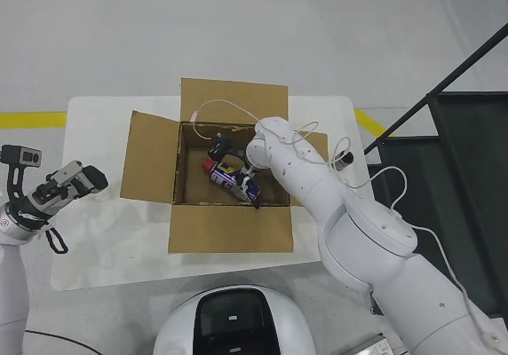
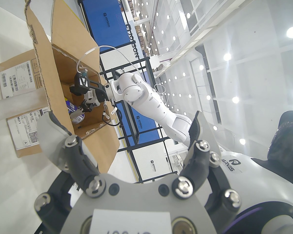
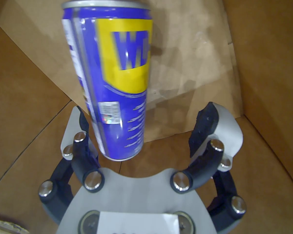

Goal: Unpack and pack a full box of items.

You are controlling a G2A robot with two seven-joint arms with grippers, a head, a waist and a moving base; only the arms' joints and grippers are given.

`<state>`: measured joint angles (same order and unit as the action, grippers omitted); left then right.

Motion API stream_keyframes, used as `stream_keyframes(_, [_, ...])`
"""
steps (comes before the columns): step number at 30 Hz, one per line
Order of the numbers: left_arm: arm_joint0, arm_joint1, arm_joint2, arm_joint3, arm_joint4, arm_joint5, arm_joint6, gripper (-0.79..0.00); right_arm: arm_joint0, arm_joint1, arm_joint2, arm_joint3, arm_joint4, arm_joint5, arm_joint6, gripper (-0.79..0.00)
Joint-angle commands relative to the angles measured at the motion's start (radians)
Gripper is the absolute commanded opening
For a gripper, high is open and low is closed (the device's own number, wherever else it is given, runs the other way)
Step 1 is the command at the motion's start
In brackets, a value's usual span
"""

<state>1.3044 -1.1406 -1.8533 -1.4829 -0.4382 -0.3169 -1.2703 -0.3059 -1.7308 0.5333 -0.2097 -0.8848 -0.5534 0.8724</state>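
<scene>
1. Box [image 1: 147, 160]: stands on the counter [image 1: 94, 248] with its flaps folded outward, which leaves the interior accessible from above.
2. Spray can [image 3: 112, 74]: inside the box, apparently lying on the floor with its red cap pointing away from the right wrist.
3. Right gripper [image 3: 143, 115]: inside the box, fingers spread wide around the can's base end. One finger is just beside the can, the other apart from it, so nothing is clamped. Judged a pre-grasp position.
4. Left gripper [image 1: 81, 180]: at the counter's side, well apart from the box, fingers open and empty. This presumably leaves the box unobstructed.
</scene>
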Motion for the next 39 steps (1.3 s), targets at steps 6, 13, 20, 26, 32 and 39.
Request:
stream_keyframes(6, [0.000,0.000,0.000,0.000,0.000,0.000,0.000,0.000,-0.001,-0.004,0.003,0.006,-0.001,-0.006,0.005,-0.785])
stream_keyframes(13, [0.000,0.000,0.000,0.000,0.000,0.000,0.000,0.000,0.011,-0.002,0.007,0.010,-0.005,-0.022,-0.004,-0.785])
stream_keyframes(20, [0.000,0.000,0.000,0.000,0.000,0.000,0.000,0.000,0.037,0.008,0.010,0.003,-0.024,-0.045,-0.028,-0.785])
stream_keyframes(26, [0.000,0.000,0.000,0.000,0.000,0.000,0.000,0.000,0.054,0.024,0.016,-0.009,-0.039,-0.073,-0.049,-0.785])
stream_keyframes(32, [0.000,0.000,0.000,0.000,0.000,0.000,0.000,0.000,0.045,0.035,0.020,-0.014,-0.048,-0.047,-0.011,0.000])
stream_keyframes(39, [0.000,0.000,0.000,0.000,0.000,0.000,0.000,0.000,0.032,0.050,0.042,-0.031,-0.019,-0.077,-0.039,0.000])
